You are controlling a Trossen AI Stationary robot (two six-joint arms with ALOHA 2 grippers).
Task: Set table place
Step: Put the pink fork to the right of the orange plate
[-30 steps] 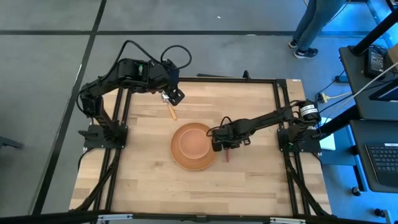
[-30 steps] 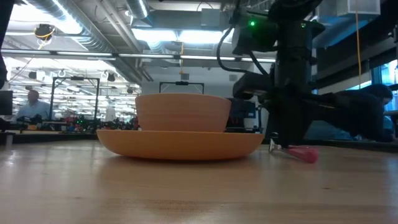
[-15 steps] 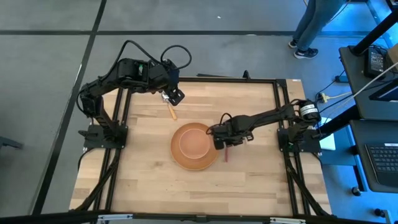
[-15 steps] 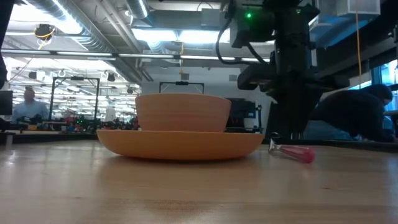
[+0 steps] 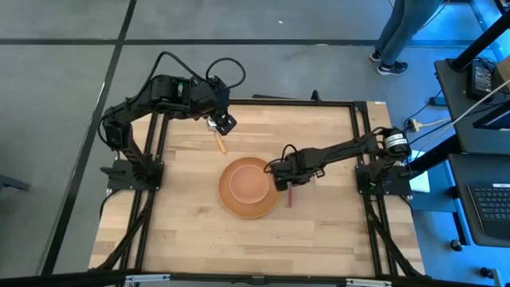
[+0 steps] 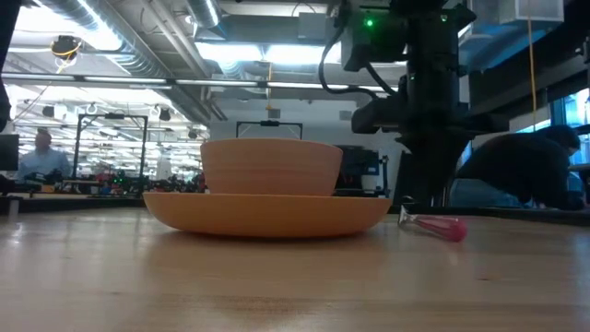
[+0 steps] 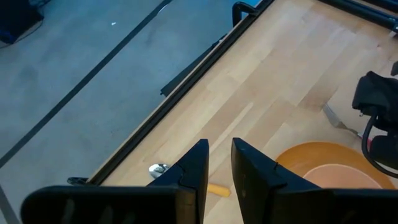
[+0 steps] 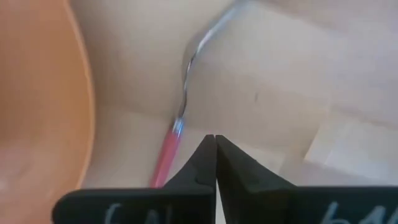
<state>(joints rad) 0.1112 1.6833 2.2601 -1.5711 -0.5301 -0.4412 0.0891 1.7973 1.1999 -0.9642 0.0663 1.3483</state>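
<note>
On the light wooden table [image 5: 183, 223] a pale-orange bowl [image 5: 249, 183] sits inside the wide orange plate [image 5: 227, 206]. The red-handled fork [image 5: 290, 198] lies flat on the wood just right of the plate; it also shows in the low view [image 6: 435, 224]. My right gripper [image 8: 216, 138] is shut, with its tips right beside the fork's red handle [image 8: 163, 158]. The wooden-handled spoon [image 5: 217, 143] lies flat at the far left. My left gripper [image 7: 219, 146] hovers above the spoon, slightly open and empty. My right gripper points down with its shut fingers next to where the fork's red handle meets the metal neck [image 8: 177, 127]. The fork lies flat on the table. I cannot tell whether the fingertips touch it.
A black metal frame [image 5: 362, 135] edges the table. A person [image 5: 402, 32] stands beyond the far right corner. Desks with equipment [image 5: 478, 159] stand to the right. Bare wood shows on the table's near side [image 5: 239, 247].
My right gripper has drawn slightly toward the table's far edge and up from the fork. The fork lies flat beside the plate, shifted a little toward it.
</note>
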